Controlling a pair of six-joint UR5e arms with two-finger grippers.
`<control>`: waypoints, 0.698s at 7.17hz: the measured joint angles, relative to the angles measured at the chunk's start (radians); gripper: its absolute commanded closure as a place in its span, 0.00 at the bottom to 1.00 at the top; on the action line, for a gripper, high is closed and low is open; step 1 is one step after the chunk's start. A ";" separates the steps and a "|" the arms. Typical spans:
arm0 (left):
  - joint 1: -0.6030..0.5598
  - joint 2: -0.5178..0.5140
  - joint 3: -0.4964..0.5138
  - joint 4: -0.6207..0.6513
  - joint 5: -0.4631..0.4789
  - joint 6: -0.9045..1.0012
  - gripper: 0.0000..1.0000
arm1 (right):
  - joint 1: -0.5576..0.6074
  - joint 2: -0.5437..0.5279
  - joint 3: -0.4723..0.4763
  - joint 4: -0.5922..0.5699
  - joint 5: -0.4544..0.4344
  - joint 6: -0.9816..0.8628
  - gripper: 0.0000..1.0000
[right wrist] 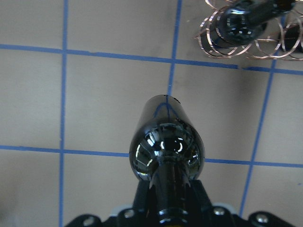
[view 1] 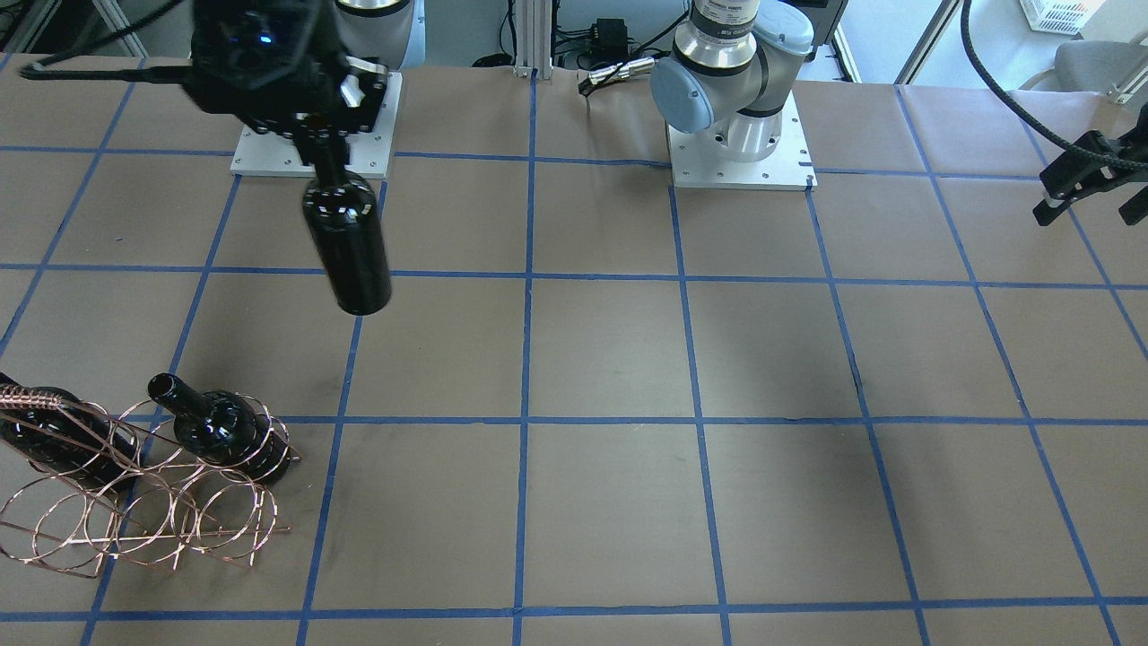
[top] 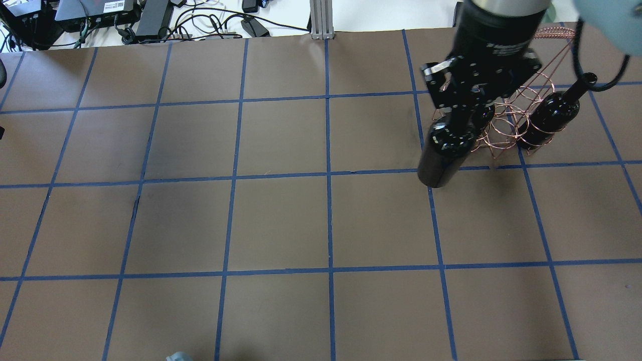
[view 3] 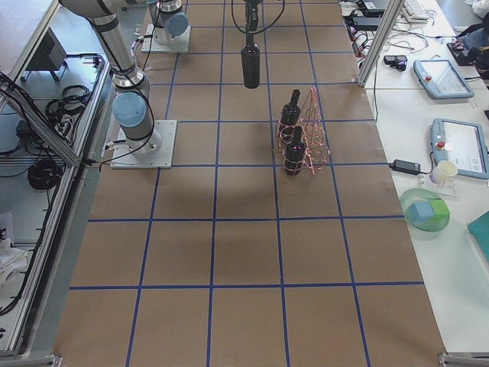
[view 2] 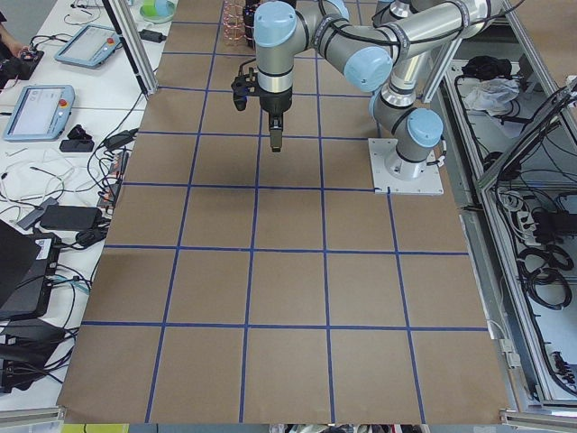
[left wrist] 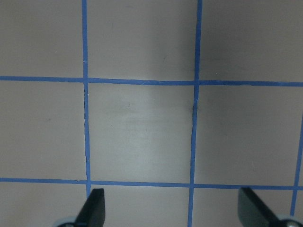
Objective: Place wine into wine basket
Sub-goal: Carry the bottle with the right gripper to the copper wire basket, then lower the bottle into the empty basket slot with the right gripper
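Observation:
My right gripper (view 1: 328,160) is shut on the neck of a glossy near-black wine bottle (view 1: 348,244) that hangs upright above the table, clear of the surface. The bottle also shows in the overhead view (top: 445,153) and the right wrist view (right wrist: 165,142). The copper wire wine basket (view 1: 134,520) stands near the table's edge, apart from the held bottle. It holds two more dark bottles, one (view 1: 224,431) near its end and one (view 1: 54,440) under the coiled handle. My left gripper (left wrist: 173,213) is open and empty, high over bare table.
Brown paper with a blue tape grid covers the table (top: 281,220). The two arm bases (view 1: 740,135) stand on white plates at the robot's side. In the front-facing view my left gripper (view 1: 1087,202) is at the far right edge.

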 measured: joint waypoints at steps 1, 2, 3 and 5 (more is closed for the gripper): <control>0.000 0.000 0.000 0.000 0.000 0.000 0.00 | -0.075 -0.014 -0.001 0.019 -0.035 -0.106 1.00; 0.000 0.000 0.000 0.000 0.000 0.000 0.00 | -0.151 -0.024 -0.002 0.021 -0.063 -0.218 1.00; 0.000 0.000 0.000 0.000 0.001 0.000 0.00 | -0.232 -0.028 -0.004 0.011 -0.074 -0.334 1.00; 0.000 0.000 0.000 -0.001 0.001 0.000 0.00 | -0.341 -0.007 -0.027 -0.028 -0.072 -0.506 1.00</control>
